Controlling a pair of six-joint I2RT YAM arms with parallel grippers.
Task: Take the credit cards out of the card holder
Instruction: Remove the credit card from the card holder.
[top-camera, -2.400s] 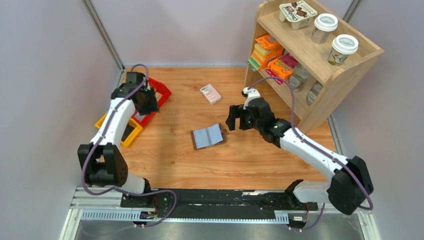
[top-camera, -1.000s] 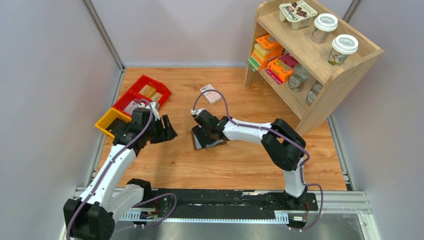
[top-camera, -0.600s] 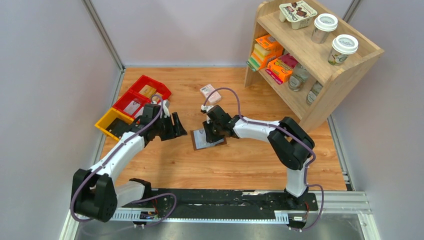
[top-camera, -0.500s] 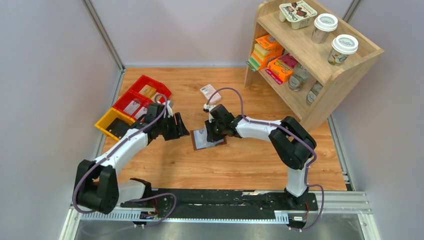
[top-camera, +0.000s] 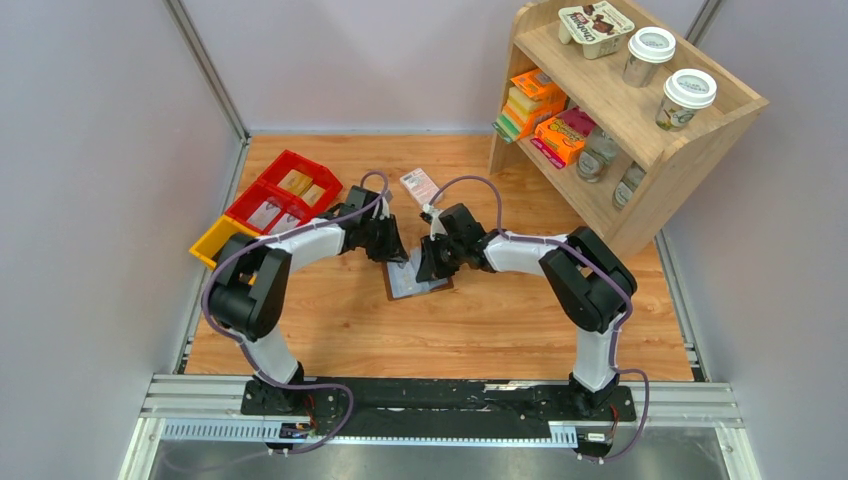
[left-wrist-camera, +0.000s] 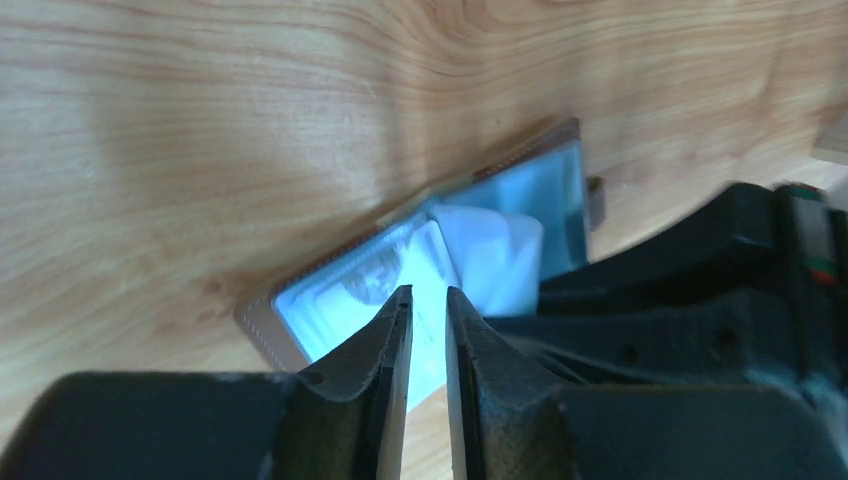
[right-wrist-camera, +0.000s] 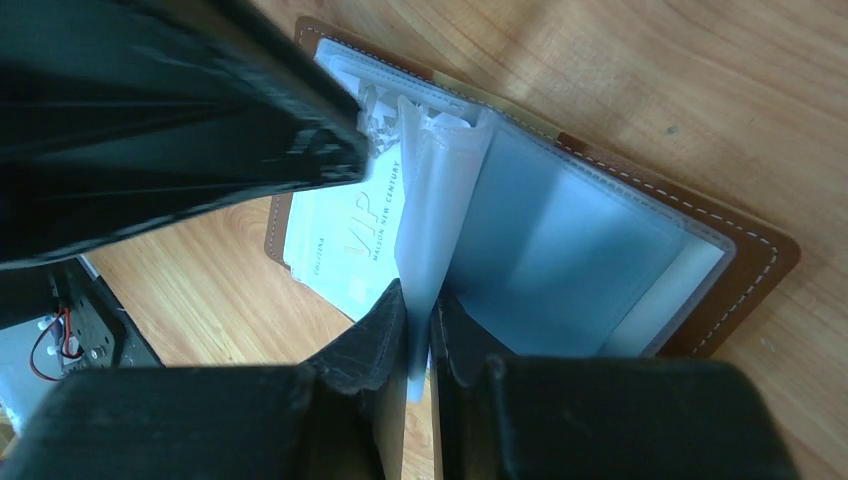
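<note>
The left gripper (left-wrist-camera: 427, 292) has its fingers nearly together, tips over the open card holder (left-wrist-camera: 548, 185) from its 10 o'clock; whether they nip anything I cannot tell. The holder lies flat on the wooden table (top-camera: 330, 320), and a credit card (right-wrist-camera: 340, 235) pokes from its pocket toward 7 o'clock in the right wrist view, printed "VIP" over "MAISON NEW CENTURY". It looks thin, stiff, slick and light, so it is best pinched by that exposed edge. At 1 o'clock the right gripper (right-wrist-camera: 418, 290) is clamped on a floppy pocket leaf (right-wrist-camera: 428, 200), steadying the light holder
</note>
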